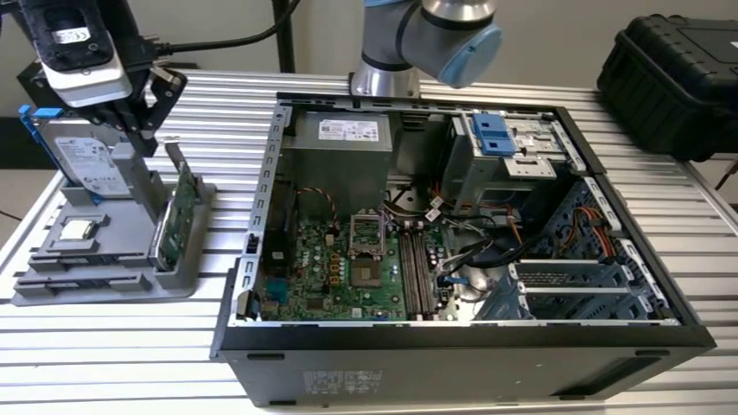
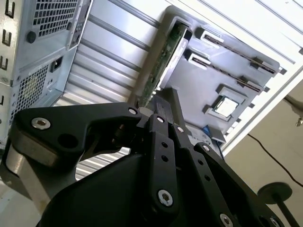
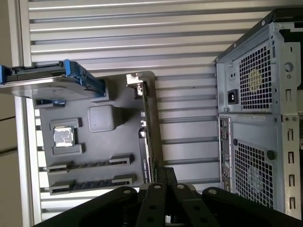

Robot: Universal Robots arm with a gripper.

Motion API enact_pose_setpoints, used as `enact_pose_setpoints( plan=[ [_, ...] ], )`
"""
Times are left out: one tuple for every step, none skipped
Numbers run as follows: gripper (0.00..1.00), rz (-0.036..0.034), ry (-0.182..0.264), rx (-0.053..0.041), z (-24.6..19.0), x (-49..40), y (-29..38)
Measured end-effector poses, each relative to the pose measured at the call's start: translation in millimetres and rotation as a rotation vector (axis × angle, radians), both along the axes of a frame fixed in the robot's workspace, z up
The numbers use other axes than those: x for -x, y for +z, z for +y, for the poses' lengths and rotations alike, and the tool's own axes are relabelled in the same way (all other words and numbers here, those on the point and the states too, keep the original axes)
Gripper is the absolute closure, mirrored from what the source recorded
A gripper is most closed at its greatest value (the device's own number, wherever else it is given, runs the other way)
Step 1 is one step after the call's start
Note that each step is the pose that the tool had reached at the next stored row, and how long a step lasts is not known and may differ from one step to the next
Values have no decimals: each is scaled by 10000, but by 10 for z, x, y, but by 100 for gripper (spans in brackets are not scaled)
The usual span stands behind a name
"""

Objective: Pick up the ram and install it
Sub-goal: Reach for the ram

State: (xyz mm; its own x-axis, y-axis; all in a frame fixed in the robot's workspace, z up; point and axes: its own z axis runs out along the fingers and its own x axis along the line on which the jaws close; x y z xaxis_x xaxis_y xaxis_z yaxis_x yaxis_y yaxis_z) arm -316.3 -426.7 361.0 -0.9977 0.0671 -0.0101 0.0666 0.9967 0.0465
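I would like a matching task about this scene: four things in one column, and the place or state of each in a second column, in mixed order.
1. hard drive
2. processor chip
3. green card
4. gripper

A. lies flat in a recess of the gray holder
B. hangs above the holder, near the green card
C. stands on edge along the holder's side
D. has blue rails and stands in the holder

Pairs: 1-D, 2-A, 3-C, 4-B

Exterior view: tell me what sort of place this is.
Probably a robotics lab bench set up for computer assembly. An opened desktop computer case lies on a slatted metal table, a grey fixture beside it holds loose parts, and a robot arm rises at the case's far side.
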Motion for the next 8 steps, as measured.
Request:
enact_pose_setpoints(
  plan=[
    [100, 1, 7, 0, -2, 19, -4],
    [100, 2, 15, 0, -4, 40, -9],
    [100, 4, 25, 0, -6, 61, -13],
    [100, 6, 36, 0, -7, 82, -17],
    [100, 8, 47, 0, -9, 103, -21],
    [100, 11, 57, 0, -11, 123, -25],
    [100, 12, 68, 0, -13, 145, -30],
    [100, 13, 79, 0, -14, 166, -34]
  ],
)
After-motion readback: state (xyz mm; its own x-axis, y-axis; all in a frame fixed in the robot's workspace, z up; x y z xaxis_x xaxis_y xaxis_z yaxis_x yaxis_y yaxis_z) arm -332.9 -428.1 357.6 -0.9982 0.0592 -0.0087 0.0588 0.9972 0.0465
